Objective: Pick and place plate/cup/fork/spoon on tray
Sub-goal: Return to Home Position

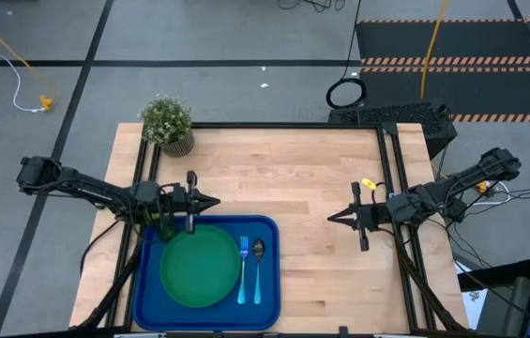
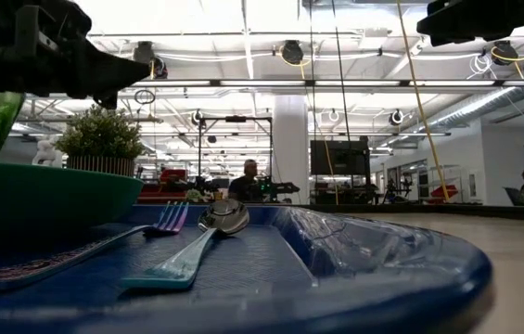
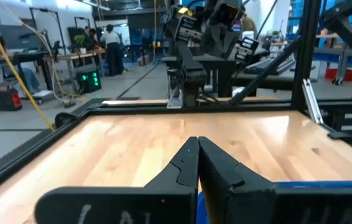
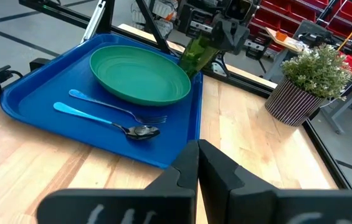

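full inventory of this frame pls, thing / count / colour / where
tray: 1, dark blue, near left part of the table
plate: 1, green, on the tray's left half
fork: 1, light blue, on the tray right of the plate
spoon: 1, silver bowl and light-blue handle, on the tray right of the fork
cup: 1, translucent olive green, at the tray's far left corner under the left arm, mostly hidden from above
potted plant: 1, pale-green leaves, striped pot, far left table corner
table: 1, light wood, black frame
left pincer: 1, dark, shut, empty, above the tray's far edge
right pincer: 1, dark, shut, empty, over bare table right of the tray
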`<state>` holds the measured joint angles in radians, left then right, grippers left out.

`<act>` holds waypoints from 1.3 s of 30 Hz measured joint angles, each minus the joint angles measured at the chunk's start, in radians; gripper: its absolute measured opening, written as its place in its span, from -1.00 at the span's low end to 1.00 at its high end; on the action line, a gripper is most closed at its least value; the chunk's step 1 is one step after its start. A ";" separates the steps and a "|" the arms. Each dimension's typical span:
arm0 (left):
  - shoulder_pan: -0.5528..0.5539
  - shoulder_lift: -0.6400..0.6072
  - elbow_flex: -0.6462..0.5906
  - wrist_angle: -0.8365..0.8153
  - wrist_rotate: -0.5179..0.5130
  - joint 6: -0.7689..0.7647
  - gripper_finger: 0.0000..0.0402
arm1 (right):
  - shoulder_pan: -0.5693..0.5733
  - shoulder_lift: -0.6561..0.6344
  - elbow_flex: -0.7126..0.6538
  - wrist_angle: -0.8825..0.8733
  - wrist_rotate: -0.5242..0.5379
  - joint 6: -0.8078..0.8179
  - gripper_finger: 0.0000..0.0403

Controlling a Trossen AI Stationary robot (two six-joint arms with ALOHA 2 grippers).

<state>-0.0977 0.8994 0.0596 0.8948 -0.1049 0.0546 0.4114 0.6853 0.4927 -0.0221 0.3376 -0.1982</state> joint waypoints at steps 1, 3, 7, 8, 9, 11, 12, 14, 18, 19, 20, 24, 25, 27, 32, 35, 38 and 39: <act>0.000 -0.007 -0.006 0.001 -0.002 -0.007 -0.96 | 0.000 0.000 0.000 0.000 0.000 0.000 -1.00; 0.000 -0.024 -0.013 0.002 -0.003 -0.017 -0.96 | 0.000 0.000 0.000 -0.001 0.001 0.000 -1.00; -0.003 -0.051 -0.015 0.000 -0.002 -0.030 -0.96 | 0.000 0.000 0.000 -0.002 0.001 0.000 -1.00; -0.005 -0.060 -0.015 0.001 -0.002 -0.031 -0.96 | 0.000 0.000 0.000 -0.002 0.001 0.000 -1.00; -0.006 -0.069 -0.015 0.001 -0.002 -0.031 -0.96 | 0.000 0.000 0.000 -0.002 0.001 0.000 -1.00; -0.010 -0.090 -0.015 0.000 -0.002 -0.035 -0.96 | 0.000 0.000 0.000 -0.002 0.001 0.000 -1.00; -0.012 -0.102 -0.015 0.001 -0.002 -0.038 -0.96 | 0.000 0.000 0.000 -0.002 0.001 0.000 -1.00; -0.016 -0.126 -0.015 0.001 -0.002 -0.041 -0.96 | 0.000 0.000 0.000 -0.002 0.001 0.000 -1.00; -0.027 -0.174 -0.015 0.001 0.000 -0.045 -0.96 | 0.000 0.000 0.000 -0.002 0.001 0.000 -1.00; -0.029 -0.185 -0.015 0.001 0.005 -0.041 -0.96 | 0.000 0.000 0.000 -0.002 0.001 0.000 -1.00; -0.031 -0.197 -0.015 0.001 0.012 -0.037 -0.96 | 0.000 0.000 0.000 -0.002 0.001 0.000 -1.00; -0.033 -0.243 -0.015 0.001 0.040 -0.030 -0.96 | 0.000 0.000 0.000 -0.002 0.001 0.000 -1.00; -0.033 -0.253 -0.015 0.001 0.052 -0.024 -0.96 | 0.000 0.000 0.000 -0.003 0.001 0.000 -1.00; -0.033 -0.273 -0.014 0.000 0.070 -0.010 -0.96 | 0.000 0.000 0.000 -0.005 0.001 0.000 -1.00; -0.033 -0.323 -0.014 -0.026 0.079 0.026 -0.96 | 0.000 0.000 0.000 -0.004 0.001 0.001 -1.00; -0.030 -0.352 -0.014 -0.073 0.079 0.038 -0.96 | 0.000 0.000 0.000 -0.004 0.001 0.002 -1.00; -0.020 -0.382 -0.014 -0.118 0.079 0.037 -0.96 | 0.000 0.000 0.000 -0.004 0.001 0.007 -1.00; -0.018 -0.391 -0.014 -0.130 0.079 0.033 -0.96 | 0.000 0.000 0.000 -0.005 0.001 0.011 -1.00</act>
<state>-0.1155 0.5083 0.0456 0.7650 -0.0261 0.0878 0.4118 0.6853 0.4931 -0.0267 0.3386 -0.1876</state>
